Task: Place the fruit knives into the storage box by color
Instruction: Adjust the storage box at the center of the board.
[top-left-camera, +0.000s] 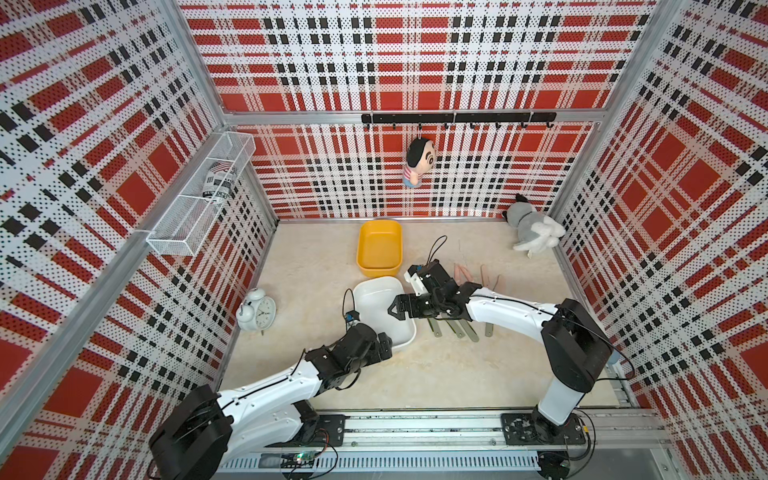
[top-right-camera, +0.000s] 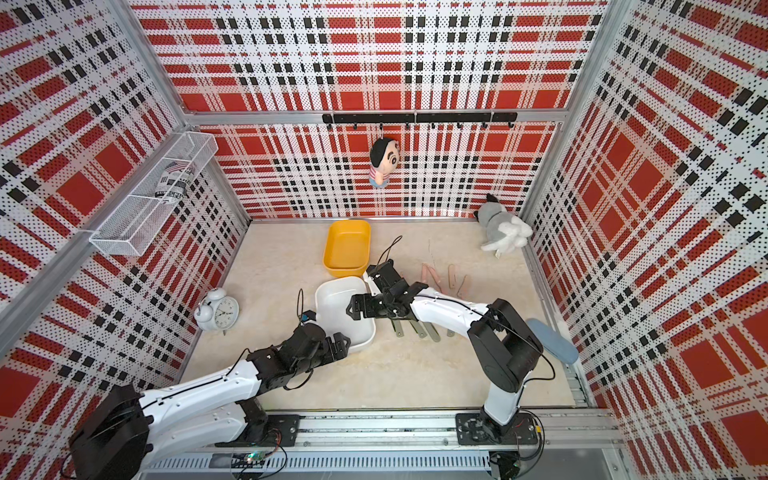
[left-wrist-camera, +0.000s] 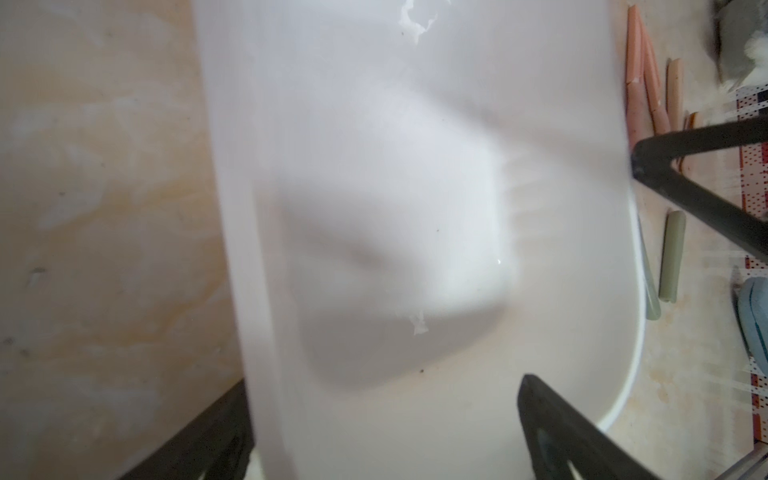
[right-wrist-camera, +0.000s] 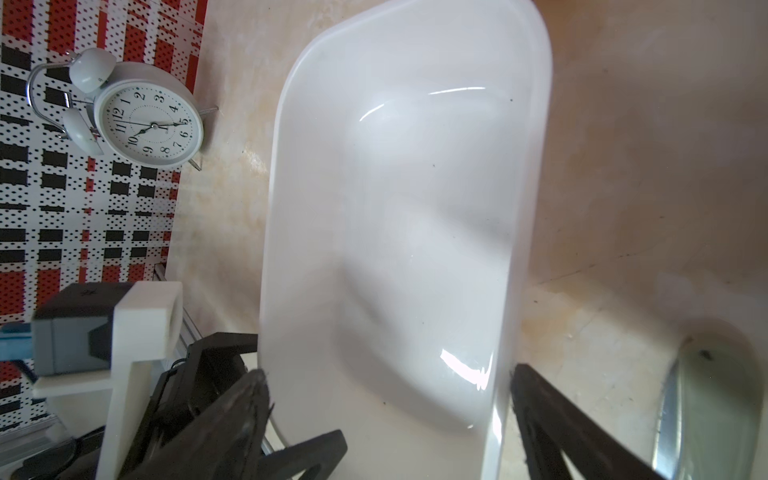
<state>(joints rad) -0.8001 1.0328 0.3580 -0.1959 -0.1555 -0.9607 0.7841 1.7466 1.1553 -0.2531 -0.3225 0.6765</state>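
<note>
An empty white storage box (top-left-camera: 374, 299) lies mid-table, with an empty yellow one (top-left-camera: 380, 232) behind it. My left gripper (top-left-camera: 386, 344) is open at the white box's near end. In the left wrist view it (left-wrist-camera: 384, 386) straddles a wall, one finger (left-wrist-camera: 552, 424) inside the box. My right gripper (top-left-camera: 392, 309) hovers open over the box's right side and holds nothing (right-wrist-camera: 388, 370). Salmon-pink fruit knives (top-left-camera: 462, 272) lie on the table behind the right arm. Olive ones (top-left-camera: 471, 332) lie in front of it, partly hidden by the arm.
A white alarm clock (top-left-camera: 257, 313) stands left of the white box. A grey-and-white plush dog (top-left-camera: 534, 230) lies in the back right corner. A blue object (top-right-camera: 552, 340) rests by the right wall. A doll (top-left-camera: 417, 162) hangs on the back wall.
</note>
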